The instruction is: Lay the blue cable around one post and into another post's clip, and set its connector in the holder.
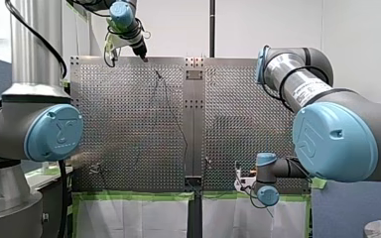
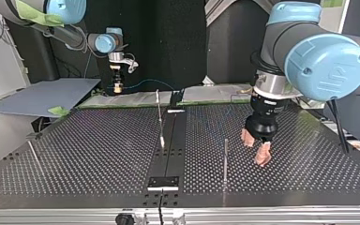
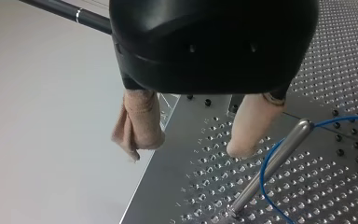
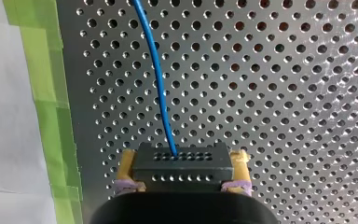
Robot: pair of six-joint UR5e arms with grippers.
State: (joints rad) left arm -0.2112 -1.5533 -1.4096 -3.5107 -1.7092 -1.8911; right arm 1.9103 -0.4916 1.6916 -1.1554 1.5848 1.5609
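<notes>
The thin blue cable (image 4: 156, 70) runs from a black connector (image 4: 182, 156) out over the perforated table. My right gripper (image 4: 183, 171) is shut on this connector between yellow pads, close over the table's edge near the green tape; it also shows far back at the top view's left (image 2: 117, 86). My left gripper (image 3: 186, 151) is open and empty, its beige pads (image 2: 262, 154) hanging just above the table. Beside one of its fingers stands a metal post (image 3: 270, 168) with the blue cable (image 3: 263, 179) curving around it. This post (image 2: 225, 159) stands at the top view's middle right.
A second post (image 2: 158, 105) stands by the table's dark centre strip, and a third thin post (image 2: 32, 152) at the top view's left. A small black plate (image 2: 164, 182) sits on the strip near the top view's front edge. Green tape (image 4: 46, 93) lines the table's edge.
</notes>
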